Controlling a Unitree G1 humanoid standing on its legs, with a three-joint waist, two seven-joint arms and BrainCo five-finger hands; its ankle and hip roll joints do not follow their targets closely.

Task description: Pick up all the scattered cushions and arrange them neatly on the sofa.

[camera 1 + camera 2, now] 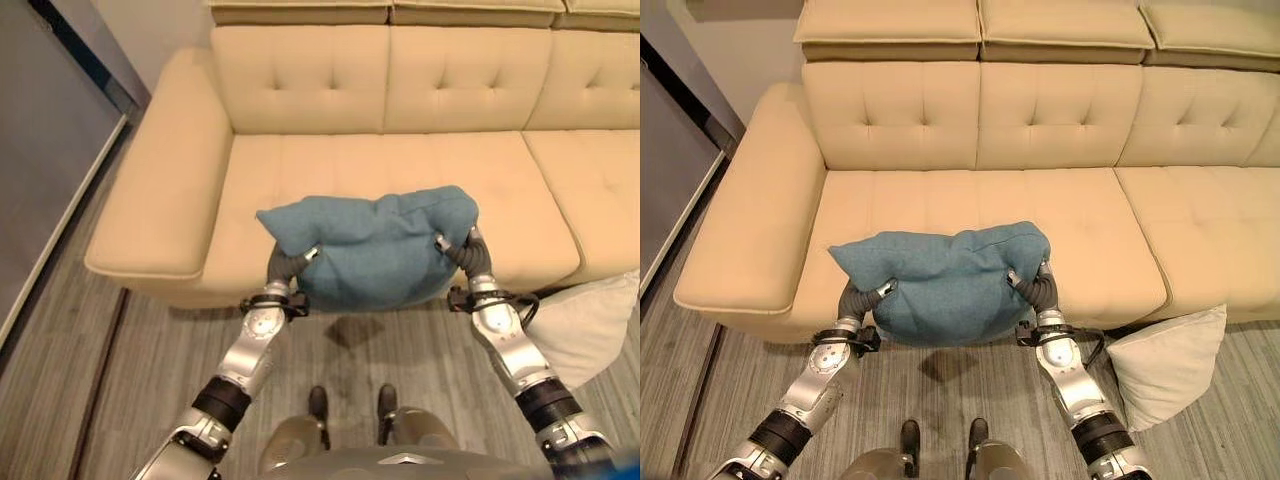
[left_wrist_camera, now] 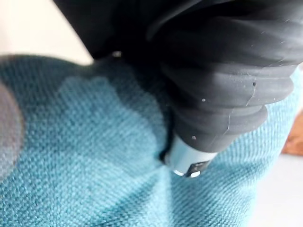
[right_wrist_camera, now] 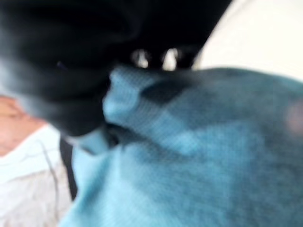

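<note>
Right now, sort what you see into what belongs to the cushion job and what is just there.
Job:
- blue cushion, held between the left hand and right hand above the seat's front edge
- white cushion on the floor, leaning against the sofa front
- sofa

Just there:
- grey cabinet beside the sofa arm

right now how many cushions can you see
2. A blue cushion is held up between the left hand and right hand, in front of the sofa. A white cushion sits on the floor against the sofa's front. Others may lie out of view.
</note>
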